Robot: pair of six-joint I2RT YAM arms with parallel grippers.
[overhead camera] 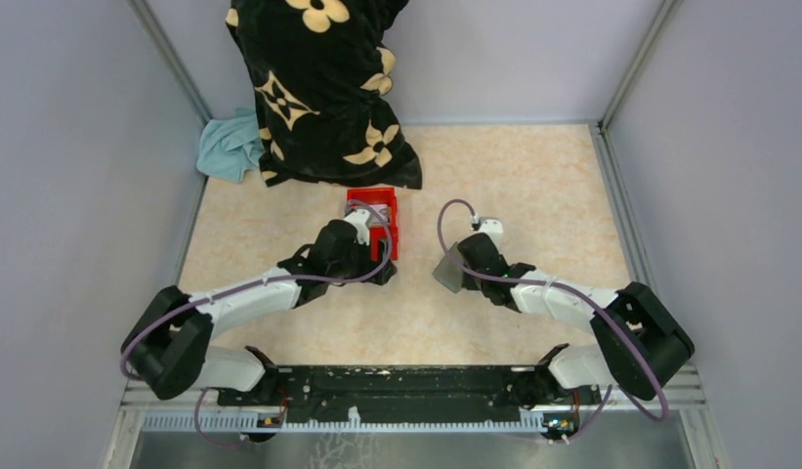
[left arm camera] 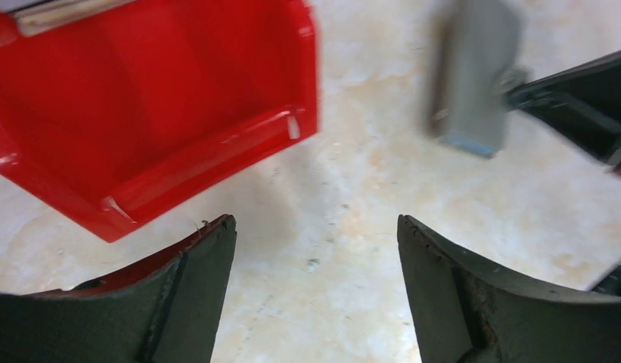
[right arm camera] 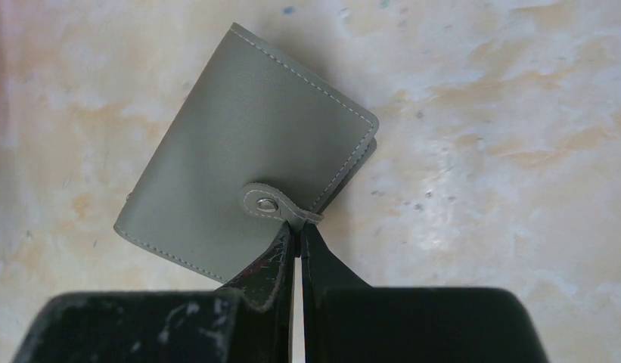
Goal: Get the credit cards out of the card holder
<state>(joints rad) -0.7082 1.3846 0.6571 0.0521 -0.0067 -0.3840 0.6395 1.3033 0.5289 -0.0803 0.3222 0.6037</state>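
Note:
The card holder (right arm camera: 246,159) is a grey folded wallet, closed, with its snap strap fastened. My right gripper (right arm camera: 298,227) is shut on that strap at the wallet's edge and holds it tilted above the table, right of centre in the top view (overhead camera: 449,269). The blurred card holder (left arm camera: 473,76) also shows at the upper right of the left wrist view. My left gripper (left arm camera: 316,223) hangs open over bare table, just in front of the red bin (left arm camera: 216,151), with nothing between its fingers. A silver-grey card edge (left arm camera: 65,11) shows at the bin's far end.
The red bin (overhead camera: 389,234) stands mid-table next to my left gripper (overhead camera: 379,272). A black bag with gold flowers (overhead camera: 323,88) and a teal cloth (overhead camera: 229,147) lie at the back left. Grey walls close in both sides.

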